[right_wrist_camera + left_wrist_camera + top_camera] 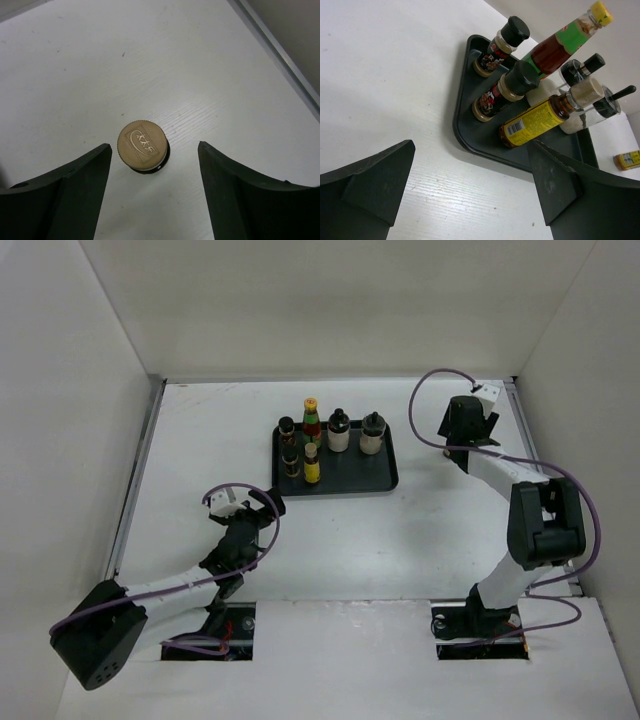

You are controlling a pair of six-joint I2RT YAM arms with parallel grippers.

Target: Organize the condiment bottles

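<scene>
While six condiment bottles [338,430] stand on the flat black tray [385,483], one tan-capped brown bottle [142,146] waits under the spread, empty right gripper [154,150].

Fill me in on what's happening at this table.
Two robot arms are organizing condiment bottles. On the black tray stand six bottles. The right gripper hangs open over a seventh, a tan-capped bottle that stands on the table to the right of the tray, not gripped. The left gripper is open and empty, near the tray's near-left corner.
</scene>
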